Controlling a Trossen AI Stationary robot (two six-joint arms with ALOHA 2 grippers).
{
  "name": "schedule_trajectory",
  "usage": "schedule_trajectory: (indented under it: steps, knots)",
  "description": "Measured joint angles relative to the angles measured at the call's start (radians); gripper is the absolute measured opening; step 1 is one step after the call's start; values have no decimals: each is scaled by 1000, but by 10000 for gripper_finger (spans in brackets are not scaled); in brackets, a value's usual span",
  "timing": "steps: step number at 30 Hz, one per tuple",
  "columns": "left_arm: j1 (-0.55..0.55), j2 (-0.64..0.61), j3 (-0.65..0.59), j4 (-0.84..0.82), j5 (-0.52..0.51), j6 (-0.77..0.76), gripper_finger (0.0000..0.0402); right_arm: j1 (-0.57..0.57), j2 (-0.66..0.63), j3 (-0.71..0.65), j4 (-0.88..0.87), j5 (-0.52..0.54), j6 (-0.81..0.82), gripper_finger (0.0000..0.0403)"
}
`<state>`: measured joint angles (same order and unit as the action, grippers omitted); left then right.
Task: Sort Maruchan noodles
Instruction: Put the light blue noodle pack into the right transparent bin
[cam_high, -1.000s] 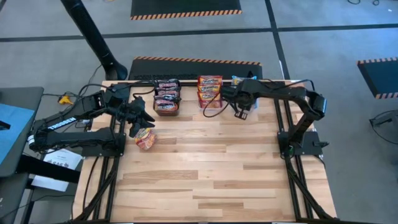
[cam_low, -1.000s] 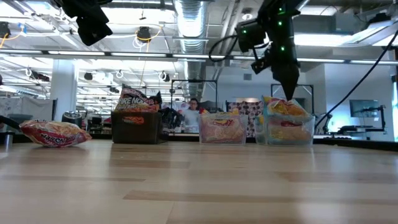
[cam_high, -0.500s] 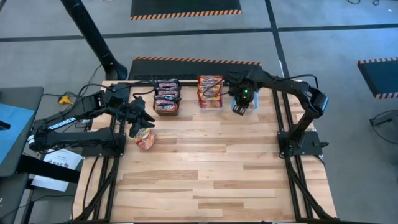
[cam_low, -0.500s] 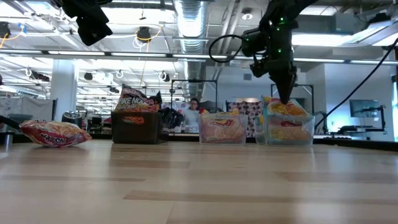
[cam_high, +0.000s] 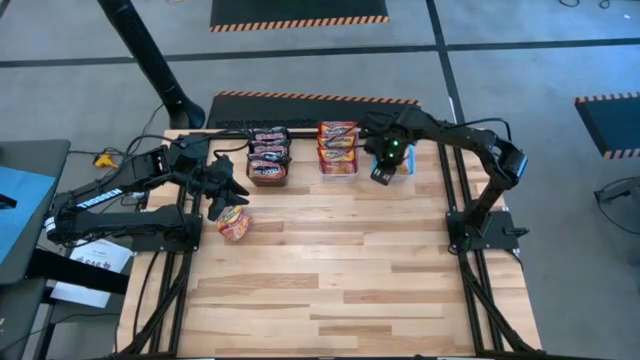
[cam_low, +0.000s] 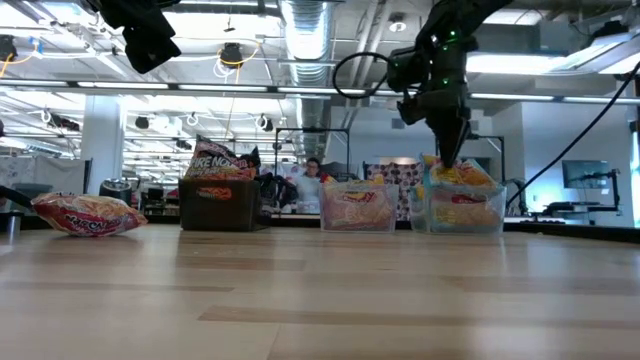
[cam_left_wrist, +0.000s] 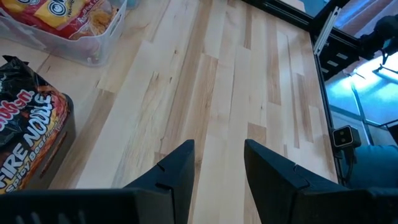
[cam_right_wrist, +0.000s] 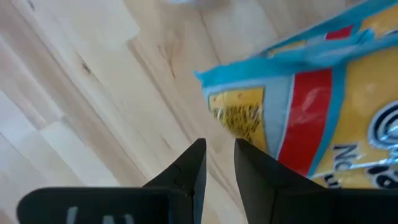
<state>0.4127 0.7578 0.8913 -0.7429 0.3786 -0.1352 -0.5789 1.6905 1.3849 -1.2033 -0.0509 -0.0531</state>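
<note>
Hovering: R pincer (cam_right_wrist: 217, 163) narrow gap, empty, over blue packet (cam_right_wrist: 311, 99) | bin hidden | L pincer (cam_left_wrist: 219, 163) open, empty

Wide bare wooden table (cam_high: 350, 270) across the whole near half and the middle; free passage there. Blocked along the far edge by a row: black bin (cam_high: 268, 170) heaped with dark packets at far left, clear bin (cam_high: 338, 160) of red-orange packets beside it, another clear bin (cam_low: 466, 213) with a blue-yellow packet (cam_right_wrist: 323, 118) to the right. Narrow gaps between bins. One loose red packet (cam_high: 234, 224) lying at the left side, near the left gripper (cam_high: 226, 192). Right gripper (cam_high: 383, 175) hanging over the rightmost bin's near edge.
</note>
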Motion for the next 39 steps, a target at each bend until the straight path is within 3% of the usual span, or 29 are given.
schedule_trajectory:
  steps: [39]
  knots:
    - [0, 0, 0, 0, 0, 0, 125, -92, 10, -113, 193, 76, 222, 107]
